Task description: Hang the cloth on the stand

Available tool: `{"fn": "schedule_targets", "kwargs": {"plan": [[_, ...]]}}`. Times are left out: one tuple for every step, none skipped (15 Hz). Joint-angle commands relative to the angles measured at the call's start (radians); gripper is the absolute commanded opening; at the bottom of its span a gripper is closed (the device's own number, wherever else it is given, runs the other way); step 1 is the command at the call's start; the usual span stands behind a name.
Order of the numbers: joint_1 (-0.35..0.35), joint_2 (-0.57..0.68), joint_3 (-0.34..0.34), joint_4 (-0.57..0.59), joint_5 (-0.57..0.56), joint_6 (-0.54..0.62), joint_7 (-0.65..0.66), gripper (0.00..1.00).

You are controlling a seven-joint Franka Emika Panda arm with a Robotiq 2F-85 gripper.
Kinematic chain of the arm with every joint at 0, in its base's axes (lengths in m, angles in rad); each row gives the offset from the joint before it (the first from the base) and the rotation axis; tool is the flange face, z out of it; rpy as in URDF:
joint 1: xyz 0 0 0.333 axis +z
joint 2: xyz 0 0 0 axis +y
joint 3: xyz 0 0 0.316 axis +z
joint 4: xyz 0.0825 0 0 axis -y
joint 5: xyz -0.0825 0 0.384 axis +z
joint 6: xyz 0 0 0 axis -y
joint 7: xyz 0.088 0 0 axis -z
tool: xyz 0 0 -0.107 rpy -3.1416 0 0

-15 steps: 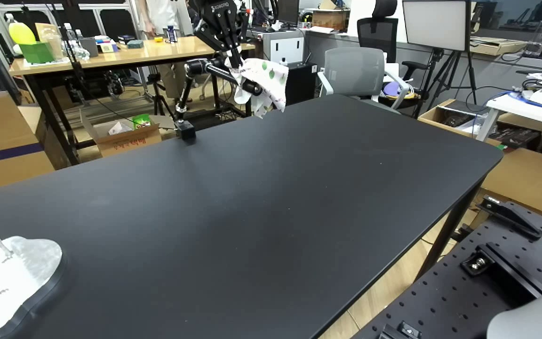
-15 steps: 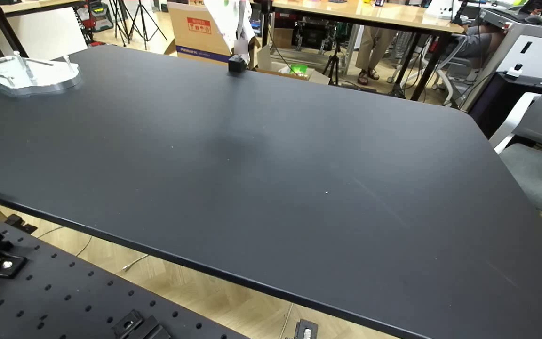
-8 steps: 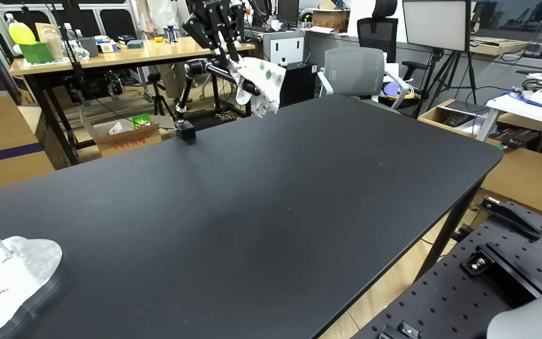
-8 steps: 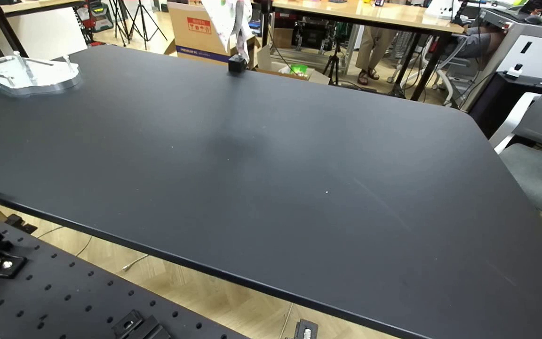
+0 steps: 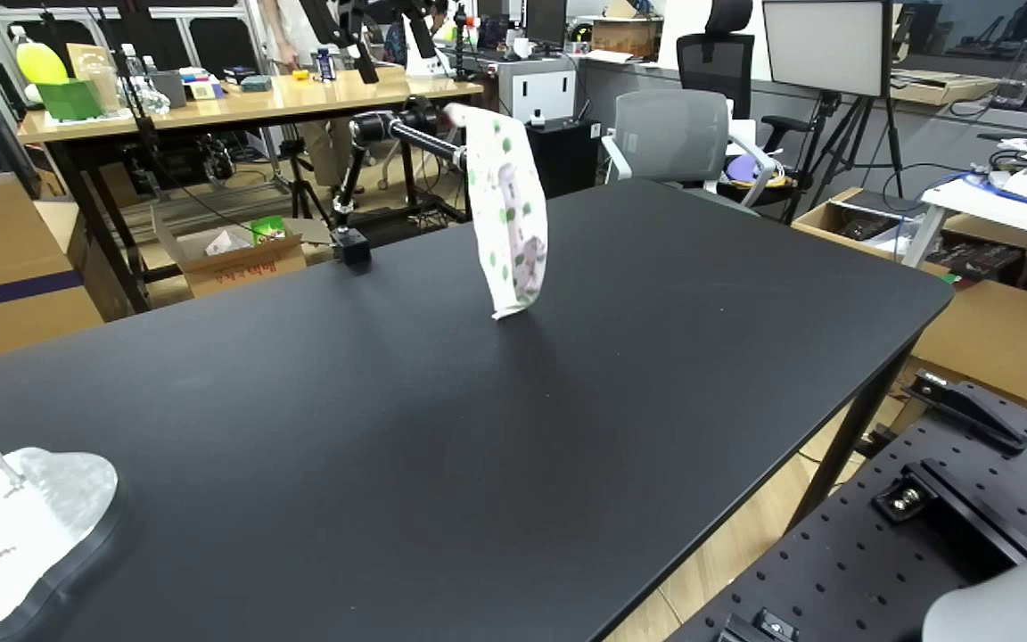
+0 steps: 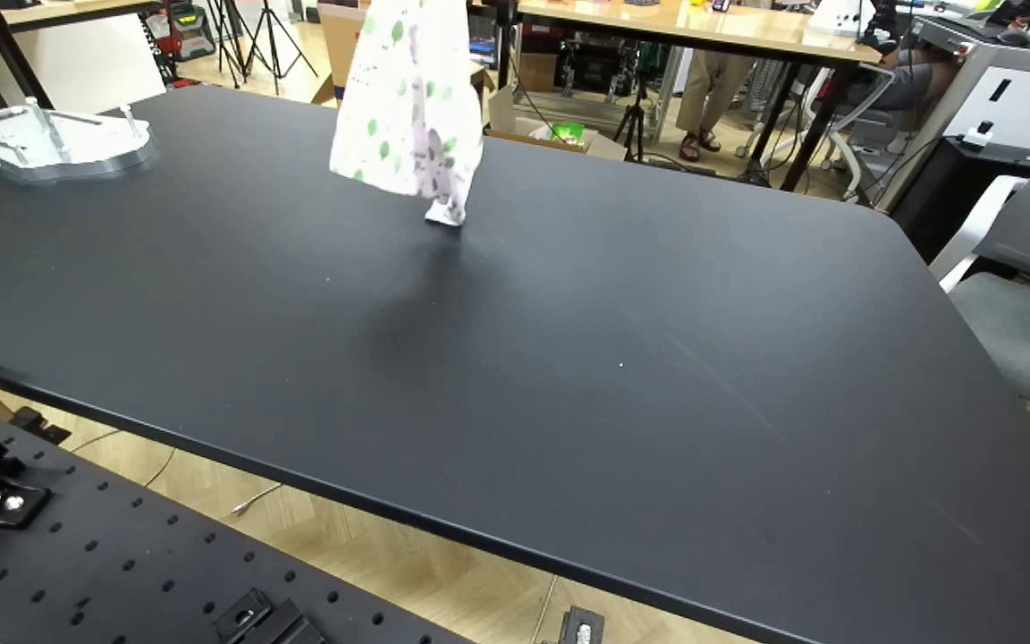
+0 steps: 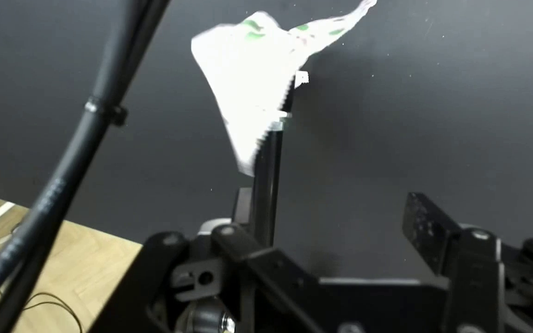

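Note:
The white cloth with green leaf prints hangs down at the free end of the black stand. It covers the rod's tip, so I cannot tell whether it rests on it or is slipping off. In an exterior view the cloth hides the stand's base. From the wrist, the cloth lies along the far part of the stand's rod, one corner trailing off. My gripper is up and to the side of the cloth, apart from it. Its jaws are wide apart, the rod passing close by one finger.
Both exterior views show a black table under the stand. A white board with pegs lies on it. A perforated mounting plate adjoins the near side. Black cables cross the wrist view.
The gripper has opened, let go of the cloth and moved up, away from the rod. Bunched before, the cloth has dropped lower and spread out, now covering the rod's tip.

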Motion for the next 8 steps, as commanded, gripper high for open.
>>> {"fn": "schedule_targets", "kwargs": {"plan": [[0.028,-0.002,-0.005,0.049,-0.029,-0.032,0.052,1.0],[0.032,-0.002,-0.005,0.053,-0.029,-0.027,0.064,1.0],[0.035,-0.001,-0.005,0.057,-0.031,-0.028,0.069,1.0],[0.04,-0.002,-0.009,0.058,-0.044,-0.016,0.08,1.0],[0.039,-0.001,-0.007,0.063,-0.039,-0.025,0.08,1.0],[0.04,0.0,-0.006,0.065,-0.038,-0.026,0.083,1.0],[0.039,0.001,-0.005,0.068,-0.031,-0.032,0.083,1.0],[0.038,0.001,-0.003,0.07,-0.027,-0.034,0.079,1.0]]}}
